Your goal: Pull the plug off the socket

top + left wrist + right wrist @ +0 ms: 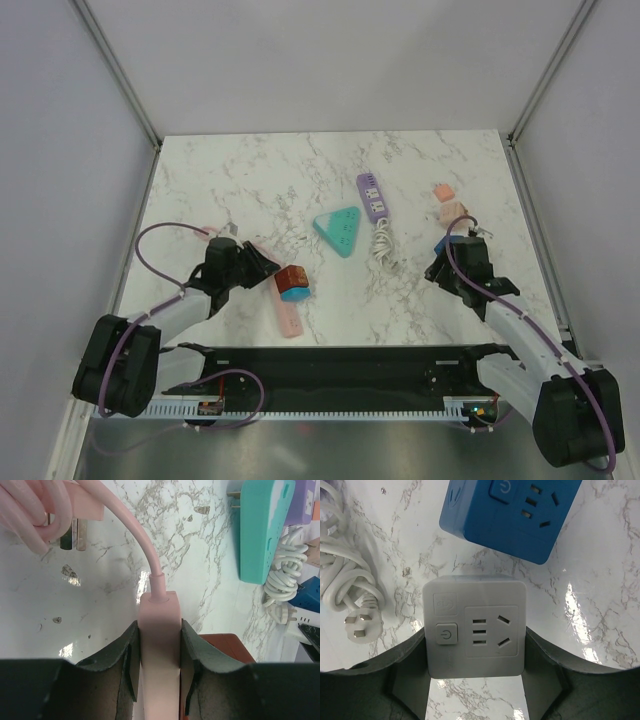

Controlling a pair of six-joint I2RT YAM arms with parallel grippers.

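Observation:
My left gripper (159,631) is shut on the end of a pink power strip (159,607). The strip's pink cable curves up to its own loose pink plug (82,507). In the top view the strip (289,318) lies at the near left. A red-orange cube adapter (291,277) and a blue one (296,293) sit beside it just past my left gripper (254,262). My right gripper (475,641) is closed on the sides of a white cube socket (475,625) that rests on the table. A blue cube socket (512,512) lies just beyond it. In the top view my right gripper (446,268) is at the near right.
A teal triangular power strip (338,231) lies mid-table. Behind it is a purple strip (371,195) with a coiled white cable (383,246) and a loose white plug (362,625). Two pinkish cube adapters (449,204) sit at the far right. Grey walls enclose the marble table (260,180).

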